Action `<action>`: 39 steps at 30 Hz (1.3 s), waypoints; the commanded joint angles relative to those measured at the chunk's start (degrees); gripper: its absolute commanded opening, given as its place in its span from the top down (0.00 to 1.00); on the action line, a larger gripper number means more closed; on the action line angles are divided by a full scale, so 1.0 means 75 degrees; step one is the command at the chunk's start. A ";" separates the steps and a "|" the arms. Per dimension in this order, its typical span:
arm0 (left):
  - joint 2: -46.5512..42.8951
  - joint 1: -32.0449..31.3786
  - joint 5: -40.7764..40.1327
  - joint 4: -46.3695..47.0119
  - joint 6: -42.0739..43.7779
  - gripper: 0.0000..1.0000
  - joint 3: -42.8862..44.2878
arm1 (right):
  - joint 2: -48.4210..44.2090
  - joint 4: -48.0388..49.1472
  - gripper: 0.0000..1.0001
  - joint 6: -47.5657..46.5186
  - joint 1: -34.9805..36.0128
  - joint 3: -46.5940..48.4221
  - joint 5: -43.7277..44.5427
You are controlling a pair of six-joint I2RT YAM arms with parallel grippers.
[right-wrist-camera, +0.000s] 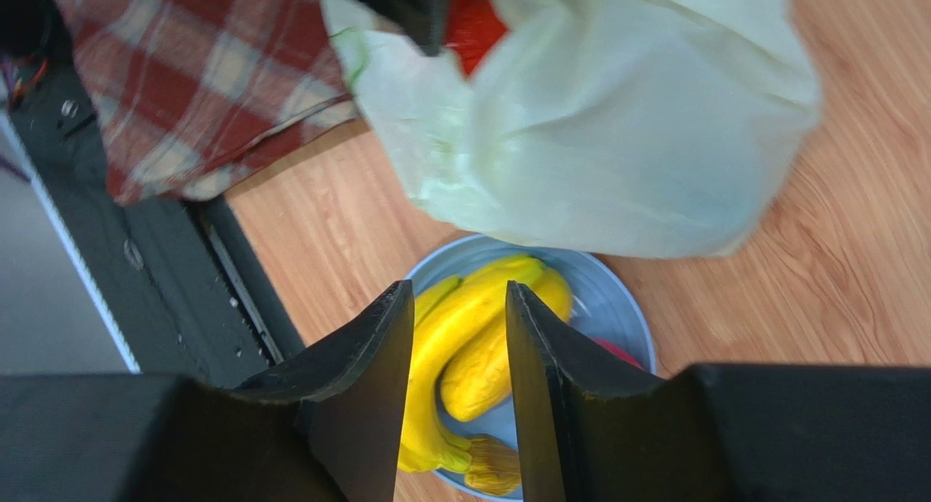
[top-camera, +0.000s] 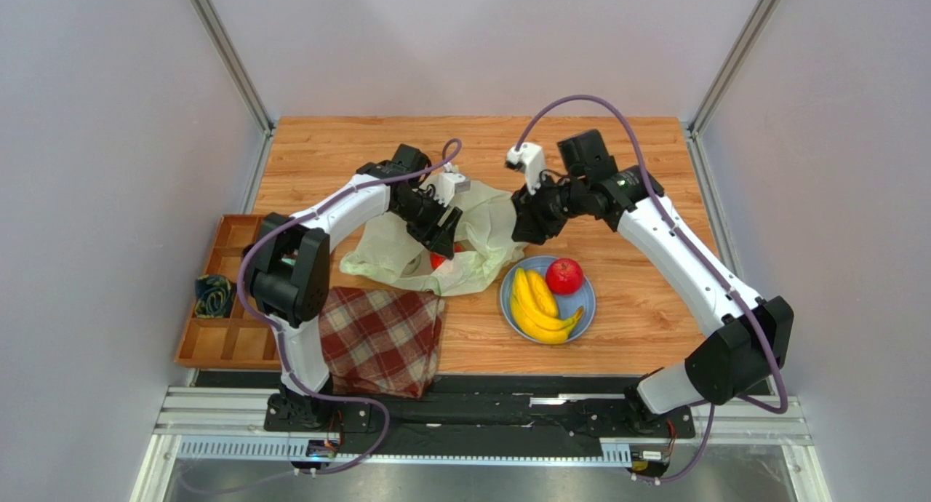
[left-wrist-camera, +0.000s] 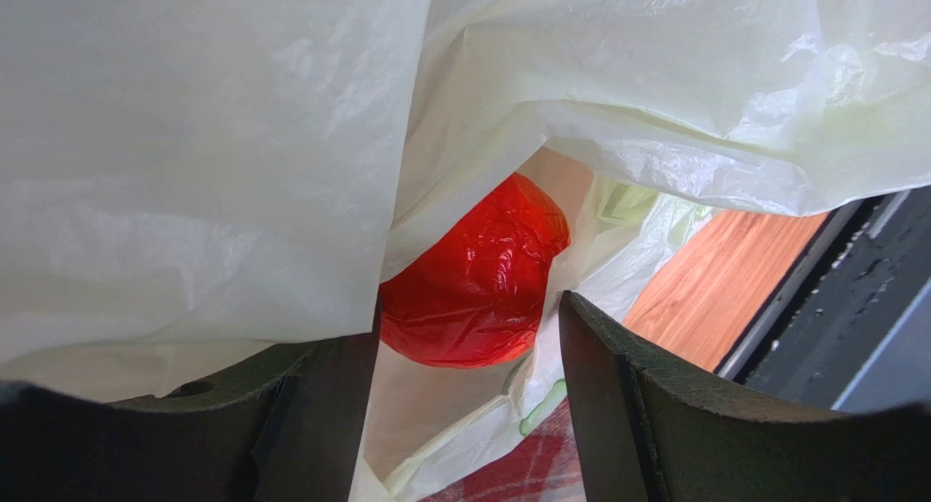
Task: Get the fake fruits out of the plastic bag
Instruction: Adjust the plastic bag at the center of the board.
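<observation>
Fruit [left-wrist-camera: 475,273], red and round, is lying straight ahead of the left gripper [left-wrist-camera: 470,415], just inside the mouth of the plastic bag [left-wrist-camera: 197,153], facing the gap between its spread jaws. Right gripper [right-wrist-camera: 459,415], jaws partly apart and empty, is hovering farther off, above the banana bunch [right-wrist-camera: 470,349].

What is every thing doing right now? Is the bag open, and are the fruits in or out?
Bag: crumpled on the table, mouth open.
Red fruit: inside the bag, at its mouth.
Bananas: out, on the plate.
Other red fruit: out, on the plate.
Plate: holds three fruits.
Cloth: lying at the table's near edge.
Left jaws: open, at the bag's mouth, gripping nothing.
Right jaws: open, empty.
</observation>
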 commanded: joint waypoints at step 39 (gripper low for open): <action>0.0420 0.0637 0.2681 0.0824 -0.2593 0.14 -0.0395 | 0.1668 0.2792 0.19 -0.3166 0.4115 -0.2043 0.4304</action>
